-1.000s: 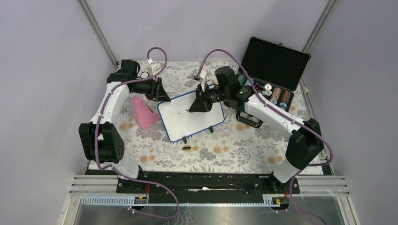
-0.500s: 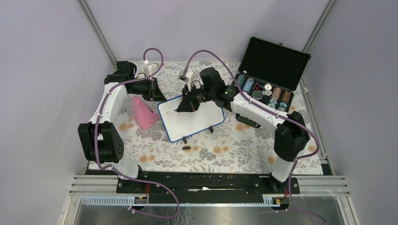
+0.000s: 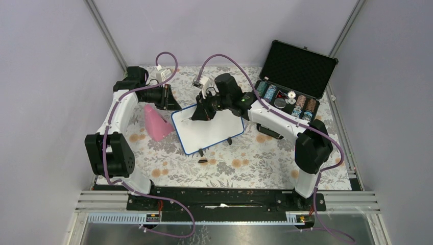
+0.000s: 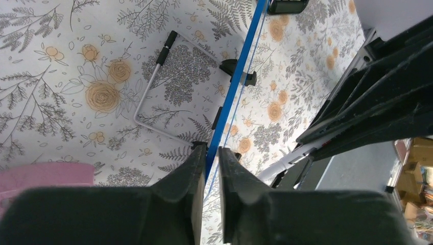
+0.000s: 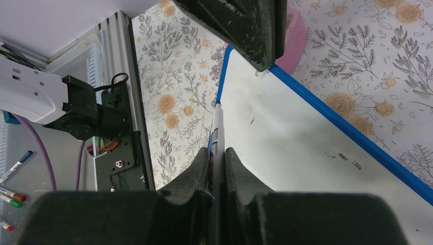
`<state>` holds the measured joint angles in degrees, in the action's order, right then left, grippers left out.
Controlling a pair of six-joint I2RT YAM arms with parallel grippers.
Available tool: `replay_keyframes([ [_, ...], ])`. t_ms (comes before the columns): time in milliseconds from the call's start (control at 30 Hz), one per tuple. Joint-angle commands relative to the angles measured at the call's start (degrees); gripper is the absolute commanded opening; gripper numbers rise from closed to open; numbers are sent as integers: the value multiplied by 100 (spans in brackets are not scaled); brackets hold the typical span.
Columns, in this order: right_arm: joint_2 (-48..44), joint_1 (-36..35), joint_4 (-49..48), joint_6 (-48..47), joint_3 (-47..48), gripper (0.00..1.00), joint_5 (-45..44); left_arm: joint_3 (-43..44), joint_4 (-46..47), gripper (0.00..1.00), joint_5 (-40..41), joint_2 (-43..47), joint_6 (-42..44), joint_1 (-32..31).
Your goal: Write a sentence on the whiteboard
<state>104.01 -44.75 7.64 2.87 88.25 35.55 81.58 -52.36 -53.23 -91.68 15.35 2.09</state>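
Observation:
The whiteboard (image 3: 209,133), white with a thin blue frame, lies tilted at the table's middle. I see no lettering on it, only small dark specks (image 5: 347,159). My left gripper (image 3: 170,103) is shut on the board's far left corner; its blue frame (image 4: 236,81) runs between my left gripper's (image 4: 210,151) jaws. My right gripper (image 3: 203,113) is shut on a white marker (image 5: 217,127). The marker points at the board's upper left part (image 5: 286,148), near the left arm's fingers (image 5: 245,25).
A pink wedge (image 3: 156,123) lies left of the board. An open black case (image 3: 298,69) with chip stacks stands at the back right. A small dark cap (image 3: 202,162) lies in front of the board. The board's wire stand (image 4: 151,91) shows under it.
My right arm has swung left across the board, carrying the marker from its middle toward its upper left corner. The left gripper has stayed on the corner.

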Motion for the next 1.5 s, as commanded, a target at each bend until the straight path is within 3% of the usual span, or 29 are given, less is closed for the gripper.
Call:
replay_keyframes([
  [0, -261, -69, -147, -234, -15, 0, -125, 50, -40, 28, -306, 17, 154, 74],
  [67, -307, -69, -317, -230, -154, 0, -68, 70, -83, 38, -296, 50, 190, 113],
  [167, -388, -73, -550, -211, -341, 0, -48, 105, -291, 39, -297, 24, 363, 129],
  [467, -382, -69, -707, -64, -490, 0, 6, 49, -312, 20, -465, -27, 349, 160],
  [767, -37, -67, -462, -88, 129, 0, -23, 51, -353, 17, -473, -120, 372, 154],
  [1033, 269, -68, -170, -142, 589, 0, -43, 47, -354, 0, -443, -147, 398, 169],
  [1467, 182, -69, -117, -261, 304, 0, 72, 44, -354, 0, -392, -111, 653, 166],
])
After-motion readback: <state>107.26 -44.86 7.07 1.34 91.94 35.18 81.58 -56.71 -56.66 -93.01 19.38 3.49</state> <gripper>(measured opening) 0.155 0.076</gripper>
